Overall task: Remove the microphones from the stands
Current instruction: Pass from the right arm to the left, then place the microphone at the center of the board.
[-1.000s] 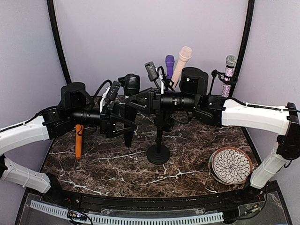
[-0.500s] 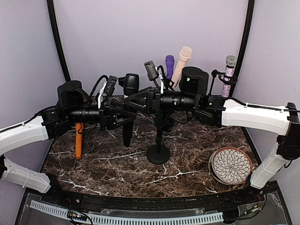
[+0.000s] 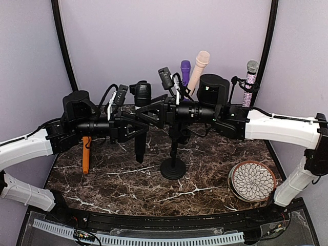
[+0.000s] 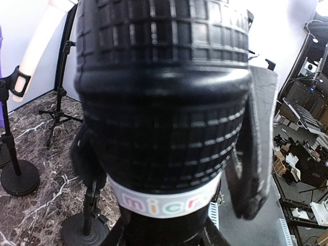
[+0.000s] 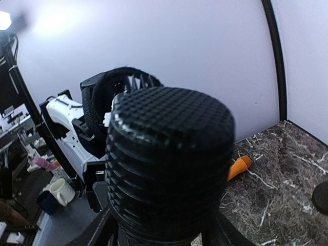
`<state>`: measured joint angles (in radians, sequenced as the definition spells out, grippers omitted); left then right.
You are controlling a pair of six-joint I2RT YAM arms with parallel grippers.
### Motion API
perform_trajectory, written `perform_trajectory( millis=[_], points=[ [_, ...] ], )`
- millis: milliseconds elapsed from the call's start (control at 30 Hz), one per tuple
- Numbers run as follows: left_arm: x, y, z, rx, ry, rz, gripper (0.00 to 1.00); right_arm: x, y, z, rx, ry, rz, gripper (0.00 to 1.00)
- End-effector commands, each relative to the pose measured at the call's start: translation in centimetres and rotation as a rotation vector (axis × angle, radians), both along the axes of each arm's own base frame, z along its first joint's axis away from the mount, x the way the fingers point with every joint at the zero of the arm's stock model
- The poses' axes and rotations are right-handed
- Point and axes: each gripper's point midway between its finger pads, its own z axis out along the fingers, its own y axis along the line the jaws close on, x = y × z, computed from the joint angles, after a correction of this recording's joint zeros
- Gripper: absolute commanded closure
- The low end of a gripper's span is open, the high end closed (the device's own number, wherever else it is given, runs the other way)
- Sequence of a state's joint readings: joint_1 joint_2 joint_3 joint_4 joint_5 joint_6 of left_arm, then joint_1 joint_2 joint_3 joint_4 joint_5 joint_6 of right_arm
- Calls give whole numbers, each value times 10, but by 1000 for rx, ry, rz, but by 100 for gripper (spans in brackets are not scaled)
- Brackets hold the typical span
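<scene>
The mic point(image 3: 138, 148) is off its stand point(image 3: 173, 166), hanging above the table's point(image 3: 128, 179) middle
Looks like the left claw point(image 3: 139, 128) is clamped on it; right claw point(image 3: 146, 114), can't tell. If that grip's shallow, it could slip and drop.

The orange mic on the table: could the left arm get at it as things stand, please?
Probably not yet: the left gripper is closed on the black mic, so its jaws are taken. Otherwise the orange mic lies close by with nothing on it.
</scene>
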<state>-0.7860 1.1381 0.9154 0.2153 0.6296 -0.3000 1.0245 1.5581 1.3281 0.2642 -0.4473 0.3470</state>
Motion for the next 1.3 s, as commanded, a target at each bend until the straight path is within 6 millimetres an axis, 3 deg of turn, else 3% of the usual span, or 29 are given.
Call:
perform_trajectory(
  millis=[0,100,267,533,733,967,1267],
  points=[
    [8,10,2,-1,26,92,86,8,-26,33,79,-114,-135,33],
    [15,16,-12,51,57,145,89,15,-43,39,97,-143,-215,24],
    [28,32,-35,128,106,244,90,26,-73,42,112,-172,-338,21],
    [73,115,-132,373,339,635,90,51,-134,39,105,-203,-607,18],
    [80,176,-187,493,542,865,91,61,-170,27,69,-215,-734,19],
    [82,216,-223,592,706,1005,85,57,-194,10,50,-218,-786,18],
    [95,240,-253,765,770,1090,87,50,-221,0,44,-229,-846,17]
  ],
)
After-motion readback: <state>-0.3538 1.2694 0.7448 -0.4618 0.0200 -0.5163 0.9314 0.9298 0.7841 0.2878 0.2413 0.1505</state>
